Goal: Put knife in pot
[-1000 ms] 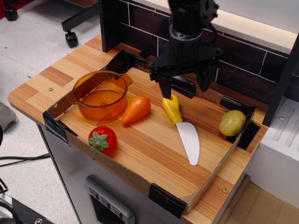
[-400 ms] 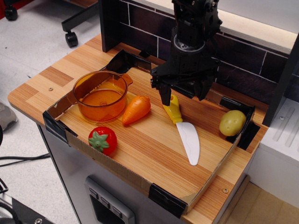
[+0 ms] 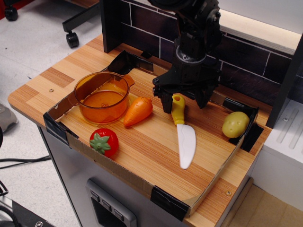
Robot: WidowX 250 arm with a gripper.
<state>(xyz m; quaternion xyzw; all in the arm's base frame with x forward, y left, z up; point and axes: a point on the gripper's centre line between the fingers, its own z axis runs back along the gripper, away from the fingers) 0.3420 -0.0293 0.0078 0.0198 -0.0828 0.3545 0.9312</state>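
The knife lies flat on the wooden board, its yellow handle (image 3: 178, 109) toward the back and its broad white blade (image 3: 186, 144) pointing at the front edge. My gripper (image 3: 183, 102) is low over the handle's hole end, its black fingers (image 3: 165, 101) standing either side of the handle with gaps showing, so it is open around it. The translucent orange pot (image 3: 102, 97) stands upright and empty at the left of the board, well to the left of the gripper.
An orange carrot (image 3: 138, 111) lies between the pot and the knife. A red tomato (image 3: 104, 142) sits near the front left and a potato (image 3: 236, 124) at the right corner. A low cardboard rim (image 3: 118, 170) frames the board; a dark brick wall (image 3: 142, 23) stands behind.
My gripper has come down around the knife's handle. The knife has turned, its blade tip swinging left toward the front and its handle now more upright in the picture.
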